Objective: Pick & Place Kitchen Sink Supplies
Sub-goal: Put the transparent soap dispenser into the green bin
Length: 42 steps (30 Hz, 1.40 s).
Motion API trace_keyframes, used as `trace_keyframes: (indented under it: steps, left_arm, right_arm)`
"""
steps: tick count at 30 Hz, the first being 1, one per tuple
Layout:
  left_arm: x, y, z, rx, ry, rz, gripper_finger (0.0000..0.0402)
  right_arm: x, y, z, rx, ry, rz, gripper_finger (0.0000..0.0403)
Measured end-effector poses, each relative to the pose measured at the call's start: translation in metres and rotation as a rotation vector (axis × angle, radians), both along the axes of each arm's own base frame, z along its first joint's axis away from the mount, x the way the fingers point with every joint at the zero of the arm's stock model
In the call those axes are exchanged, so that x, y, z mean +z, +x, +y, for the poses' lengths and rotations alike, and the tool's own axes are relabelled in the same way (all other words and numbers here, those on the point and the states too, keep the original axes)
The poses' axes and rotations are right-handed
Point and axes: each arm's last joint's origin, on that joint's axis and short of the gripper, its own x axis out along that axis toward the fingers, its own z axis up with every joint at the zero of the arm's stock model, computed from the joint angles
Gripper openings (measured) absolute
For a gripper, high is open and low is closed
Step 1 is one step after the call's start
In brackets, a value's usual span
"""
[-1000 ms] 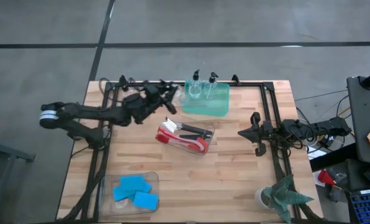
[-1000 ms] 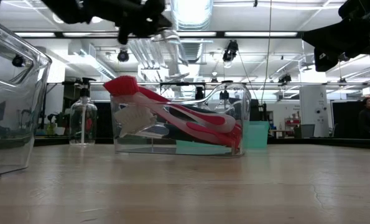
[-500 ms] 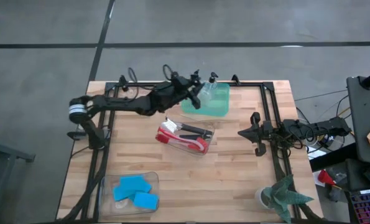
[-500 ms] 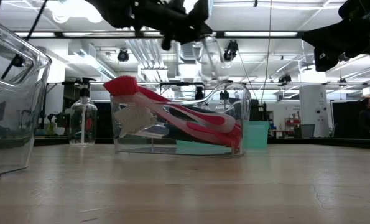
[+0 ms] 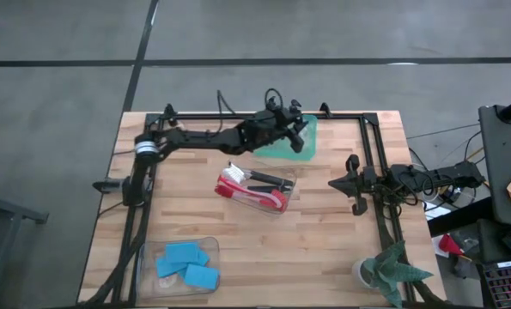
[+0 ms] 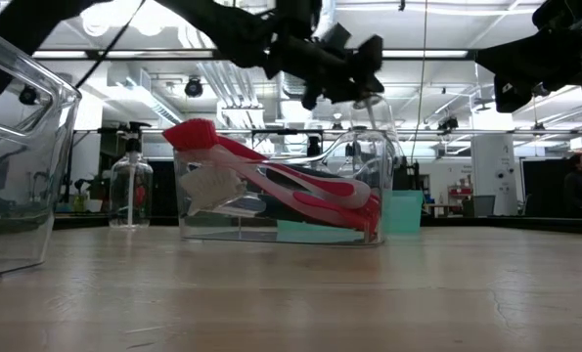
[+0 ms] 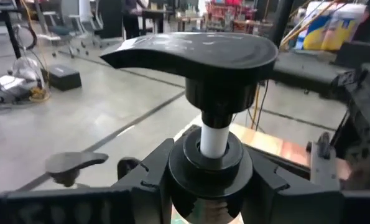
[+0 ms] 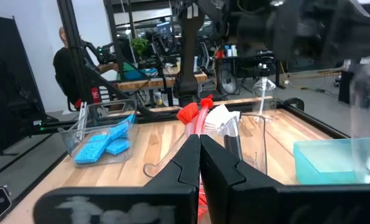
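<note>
One pump bottle point(image 7: 212, 106) upright in left gripper point(image 5: 291, 129) fingers.

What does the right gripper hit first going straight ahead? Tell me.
Likely the clear bin holding the dish brushes; the shut right gripper points straight at it, though height is unclear.

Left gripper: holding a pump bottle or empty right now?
Holding. The left gripper is clamped on a pump bottle at its neck, black pump top showing between the fingers; low view shows the bottle hanging above the green tray.
</note>
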Motion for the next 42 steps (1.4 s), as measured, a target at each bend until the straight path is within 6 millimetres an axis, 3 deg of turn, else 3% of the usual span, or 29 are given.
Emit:
trace_keyframes:
  steps: [10,17,26,36,42]
  left_arm:
    - [-0.026,0.023,0.026,0.025,-0.067,0.046,0.0143]
    - [-0.050,0.029,0.031,0.018,-0.097,0.092,0.0122]
    - [-0.054,0.029,0.031,0.021,-0.118,0.107,0.0156]
    - [-0.058,0.028,0.030,0.022,-0.143,0.141,0.0143]
    - [-0.065,0.026,0.029,0.011,-0.181,0.208,0.0177]
  right_arm:
    - [0.000,0.000,0.000,0.001,0.000,0.000,0.0008]
    - [0.000,0.000,0.000,0.001,0.001,0.000,0.0008]
    - [0.000,0.000,0.000,0.001,0.000,0.000,0.0008]
    - [0.000,0.000,0.000,0.001,0.000,0.000,0.0008]
    - [0.000,0.000,0.000,0.001,0.001,0.000,0.0008]
